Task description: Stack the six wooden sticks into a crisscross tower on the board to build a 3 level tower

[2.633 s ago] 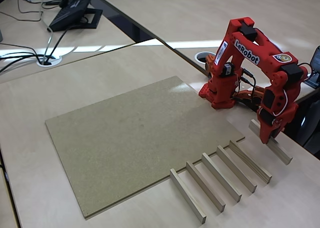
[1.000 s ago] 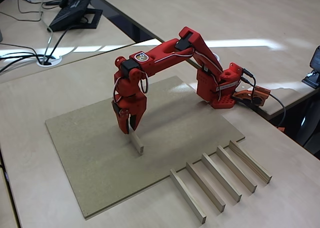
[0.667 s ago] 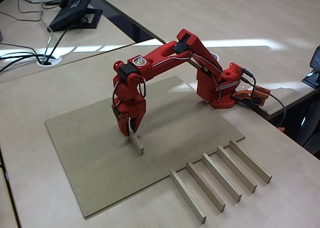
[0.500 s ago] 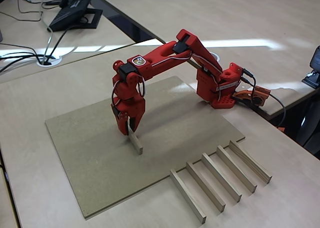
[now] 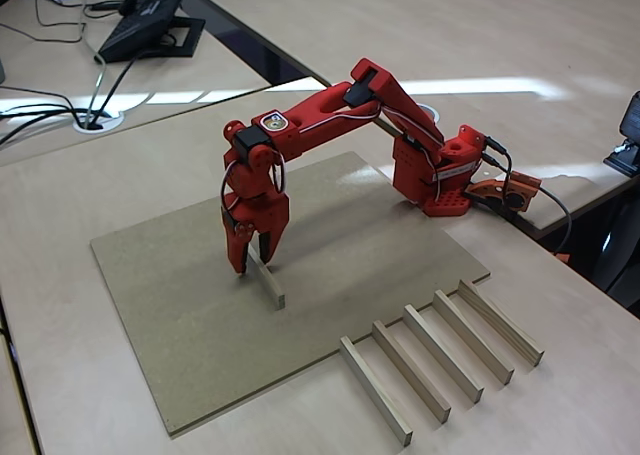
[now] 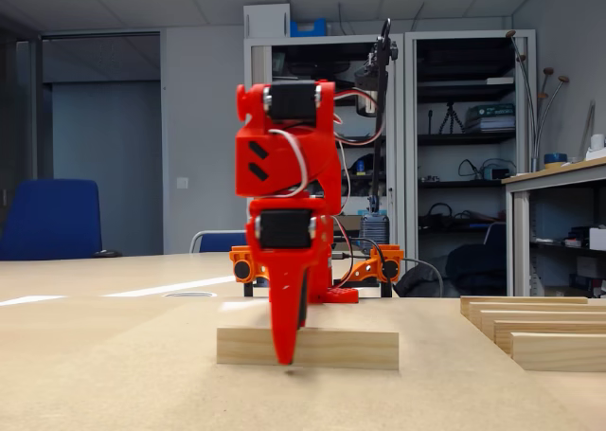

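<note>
Tool (image 5: 253,258) opening around one wooden stick (image 5: 268,284) near its middle, low over the board (image 5: 180,275); five more sticks (image 5: 440,355) lying well aside. Light, rigid, probably easy to skew; better gripped mid-length.

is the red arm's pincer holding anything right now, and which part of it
No, it is letting go. The pincer straddles one wooden stick lying on the board, nearer its left end in a fixed view.
</note>
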Controlling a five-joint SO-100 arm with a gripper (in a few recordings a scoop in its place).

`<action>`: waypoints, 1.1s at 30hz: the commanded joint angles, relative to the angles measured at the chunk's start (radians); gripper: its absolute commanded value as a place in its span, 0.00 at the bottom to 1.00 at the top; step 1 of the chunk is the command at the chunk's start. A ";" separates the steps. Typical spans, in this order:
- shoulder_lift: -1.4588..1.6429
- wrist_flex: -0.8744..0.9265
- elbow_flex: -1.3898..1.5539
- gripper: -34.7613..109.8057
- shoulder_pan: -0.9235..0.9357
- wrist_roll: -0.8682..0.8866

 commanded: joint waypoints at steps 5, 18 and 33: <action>0.044 0.037 -0.009 0.39 -0.011 -0.002; 0.337 0.235 0.034 0.42 -0.100 0.106; 0.715 0.255 0.377 0.39 -0.680 0.664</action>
